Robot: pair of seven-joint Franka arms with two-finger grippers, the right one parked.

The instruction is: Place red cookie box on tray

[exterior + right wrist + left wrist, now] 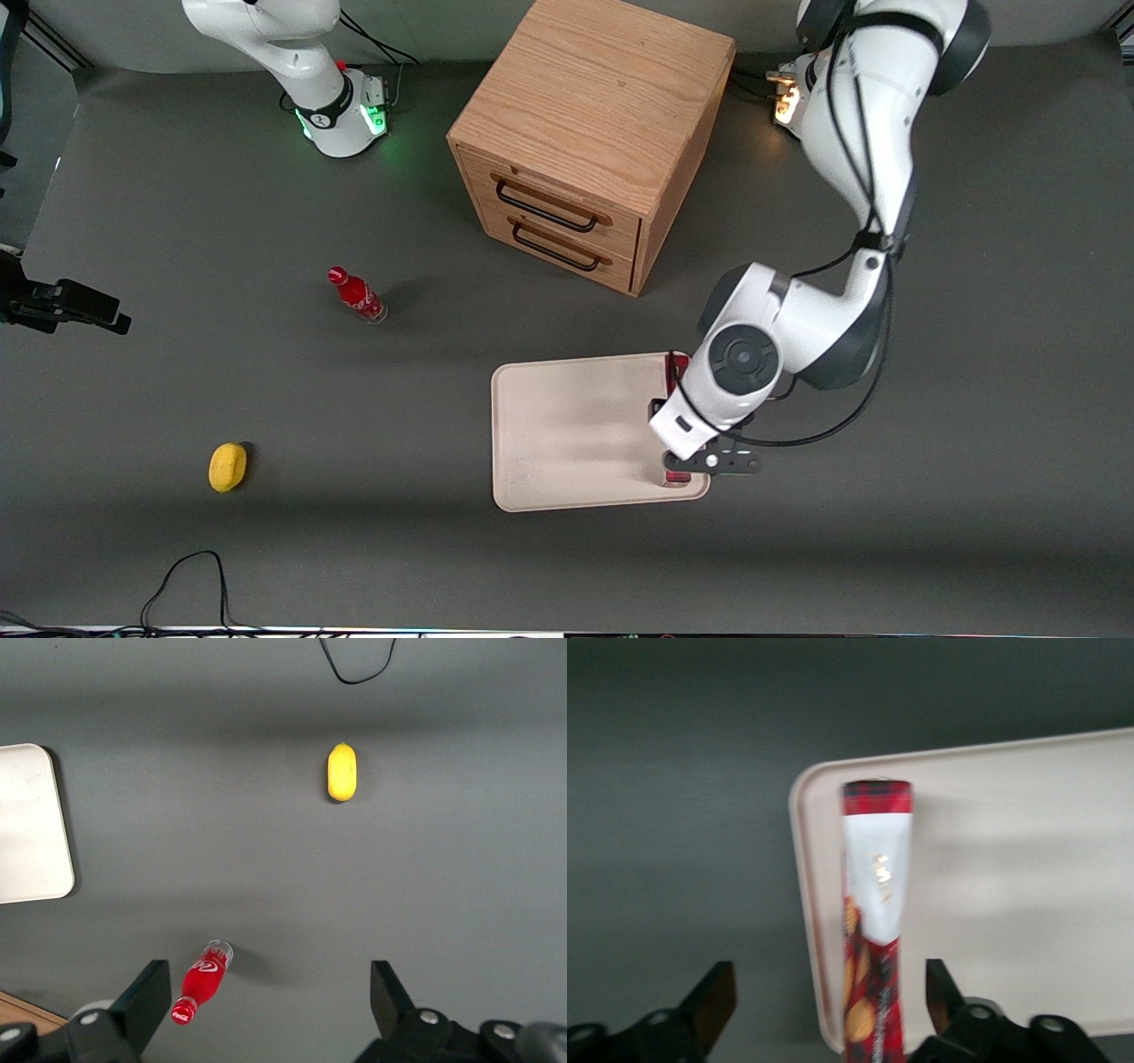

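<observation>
The red cookie box (873, 930) lies flat on the cream-white tray (1010, 886), along the tray's short rim at the working arm's end. In the front view only the ends of the red cookie box (678, 365) show from under the wrist, on the tray (567, 434). My left gripper (828, 979) hovers right over the box, open, with its fingers well apart on either side and not touching it. In the front view the gripper (671, 436) is mostly hidden by the arm's wrist.
A wooden two-drawer cabinet (589, 133) stands farther from the front camera than the tray. A small red bottle (357, 295) and a yellow lemon-like object (228, 466) lie toward the parked arm's end. A black cable (190, 576) loops near the front edge.
</observation>
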